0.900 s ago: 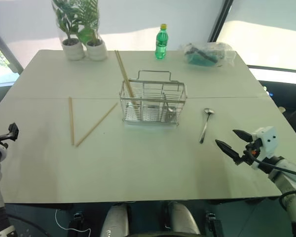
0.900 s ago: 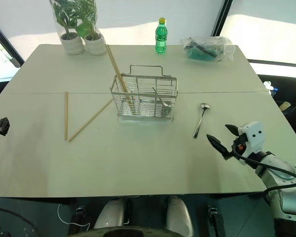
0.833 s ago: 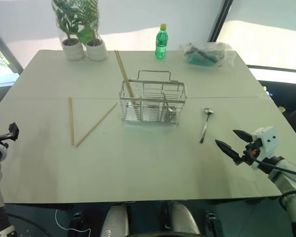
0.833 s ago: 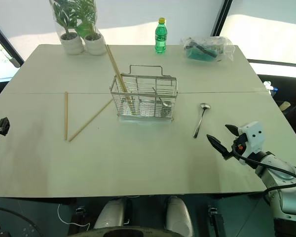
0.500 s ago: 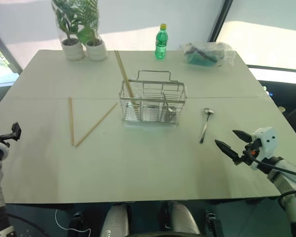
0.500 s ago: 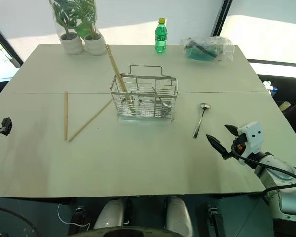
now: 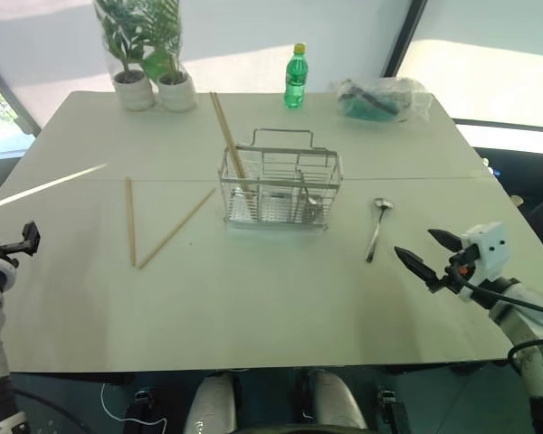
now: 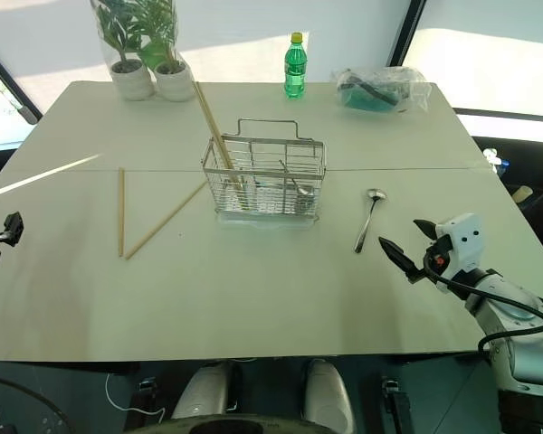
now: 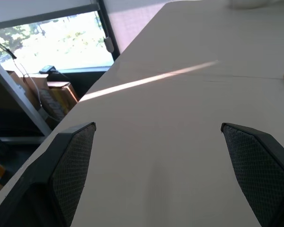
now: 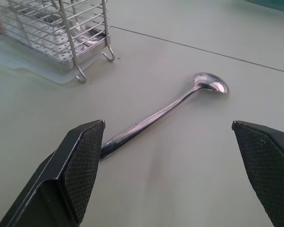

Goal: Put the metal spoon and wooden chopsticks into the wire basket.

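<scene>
Leaning in the wire basket [image 7: 281,188] – one pair of wooden chopsticks [image 7: 228,140]; both hands gape wide, empty.

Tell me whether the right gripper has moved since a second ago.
Yes, slightly. The open right gripper has shifted up the picture toward the spoon, while basket and spoon stay put in the same view.

glossy metal spoon [image 10: 166,110], matt table [image 7: 281,307]
</scene>
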`<control>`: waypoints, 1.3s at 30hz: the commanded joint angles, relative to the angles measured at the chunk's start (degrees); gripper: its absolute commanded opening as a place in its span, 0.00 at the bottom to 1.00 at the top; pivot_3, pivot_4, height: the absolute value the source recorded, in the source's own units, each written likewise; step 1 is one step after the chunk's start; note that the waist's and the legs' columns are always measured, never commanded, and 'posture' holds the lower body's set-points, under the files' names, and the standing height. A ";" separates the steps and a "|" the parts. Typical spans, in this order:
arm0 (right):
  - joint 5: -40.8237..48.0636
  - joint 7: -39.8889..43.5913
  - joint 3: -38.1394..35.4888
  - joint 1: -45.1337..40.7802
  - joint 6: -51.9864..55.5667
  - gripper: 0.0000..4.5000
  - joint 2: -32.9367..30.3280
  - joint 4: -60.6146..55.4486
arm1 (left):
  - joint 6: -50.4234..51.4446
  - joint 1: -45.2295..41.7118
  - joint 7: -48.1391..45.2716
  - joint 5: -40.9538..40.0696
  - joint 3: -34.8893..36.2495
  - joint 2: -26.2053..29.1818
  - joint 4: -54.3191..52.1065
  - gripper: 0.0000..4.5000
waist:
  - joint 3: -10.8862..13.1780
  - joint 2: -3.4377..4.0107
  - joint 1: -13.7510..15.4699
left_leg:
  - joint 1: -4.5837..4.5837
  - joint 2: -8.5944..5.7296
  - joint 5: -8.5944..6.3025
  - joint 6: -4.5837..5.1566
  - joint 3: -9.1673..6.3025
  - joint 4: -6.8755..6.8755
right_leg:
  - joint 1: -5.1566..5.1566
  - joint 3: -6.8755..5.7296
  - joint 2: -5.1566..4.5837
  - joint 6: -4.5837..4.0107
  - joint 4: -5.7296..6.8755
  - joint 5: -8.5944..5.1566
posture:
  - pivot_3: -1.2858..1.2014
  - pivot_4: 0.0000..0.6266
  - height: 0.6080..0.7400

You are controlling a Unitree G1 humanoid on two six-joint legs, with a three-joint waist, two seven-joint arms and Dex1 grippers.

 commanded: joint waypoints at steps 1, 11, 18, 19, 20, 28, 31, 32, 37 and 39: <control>-1.30 0.60 0.14 -2.66 0.09 0.99 -3.33 -1.98 | 2.84 -1.26 -5.46 -7.34 2.24 2.14 -7.32 1.00 | 0.00 0.00 0.01 | 0.00 0.00 0.00 0.00 0.00 0.02 | 0.00 0.00 0.00 0.00 0.00 0.00 | 0.52 0.24 0.83; -0.79 -6.88 4.48 -17.39 19.77 0.99 -7.29 -4.67 | 16.14 -8.81 -27.89 -27.93 -6.11 18.21 -19.67 1.00 | 0.07 0.04 -0.06 | -0.01 -0.01 0.00 0.00 0.01 0.04 | -0.04 0.01 0.00 -0.02 0.07 -0.01 | 0.52 0.24 0.83; -2.34 -20.16 7.96 -28.84 38.02 0.99 0.19 -2.74 | 17.68 -17.11 -37.87 -33.16 -15.72 23.22 -21.46 1.00 | 0.14 0.12 -0.15 | -0.07 -0.02 0.02 0.01 0.04 0.02 | -0.14 0.05 0.04 -0.02 0.13 -0.01 | 0.52 0.24 0.83; -2.41 -21.92 7.48 -29.98 40.42 0.99 1.52 -2.25 | 17.63 -17.80 -38.71 -33.23 -16.52 23.45 -21.28 1.00 | 0.12 0.08 -0.18 | -0.08 -0.02 0.02 0.01 0.04 0.02 | -0.15 0.05 0.05 -0.02 0.14 -0.01 | 0.52 0.24 0.83; -2.64 -23.85 6.97 -31.17 43.16 0.99 2.99 -1.62 | 17.49 -18.50 -39.84 -33.34 -17.38 23.71 -21.08 1.00 | 0.13 0.09 -0.17 | -0.06 -0.02 0.02 0.01 0.04 0.01 | -0.15 0.05 0.06 -0.02 0.20 -0.01 | 0.52 0.24 0.83; -5.62 -32.41 4.63 -38.63 55.00 0.99 10.04 5.17 | 16.15 -21.00 -47.20 -32.60 -21.60 25.22 -20.31 1.00 | 0.16 0.14 -0.17 | -0.09 -0.04 0.03 0.02 0.04 0.07 | -0.19 0.07 0.07 -0.01 0.31 -0.01 | 0.52 0.24 0.83; -6.05 -32.43 5.29 -40.17 54.99 0.99 10.61 7.48 | 15.72 -21.69 -47.42 -31.59 -22.77 24.97 -20.05 1.00 | 0.15 0.13 -0.19 | -0.09 -0.04 0.03 0.02 0.02 0.06 | -0.18 0.07 0.07 -0.01 0.31 -0.01 | 0.52 0.24 0.83; -6.14 -32.45 5.46 -40.60 54.88 0.99 10.86 8.27 | 15.52 -21.88 -47.47 -31.21 -23.18 24.85 -20.01 1.00 | 0.15 0.13 -0.29 | -0.09 -0.04 0.02 0.02 0.02 0.06 | -0.18 0.07 0.07 -0.01 0.31 -0.01 | 0.52 0.24 0.83; -7.14 -34.12 4.62 -43.04 54.05 0.99 13.40 13.81 | 16.47 -23.37 -48.44 -32.42 -23.94 24.67 -20.73 1.00 | 0.15 0.13 -0.74 | -0.08 -0.03 0.03 0.02 0.01 0.06 | -0.18 0.08 0.09 0.00 0.33 -0.01 | 0.52 0.24 0.83; -7.41 -34.43 4.55 -44.52 53.11 0.99 14.51 15.94 | 16.29 -23.67 -48.52 -32.02 -24.15 24.77 -20.54 1.00 | 0.16 0.14 -1.23 | -0.09 -0.03 0.03 0.02 0.01 0.06 | -0.18 0.08 0.09 0.01 0.34 -0.01 | 0.52 0.24 0.83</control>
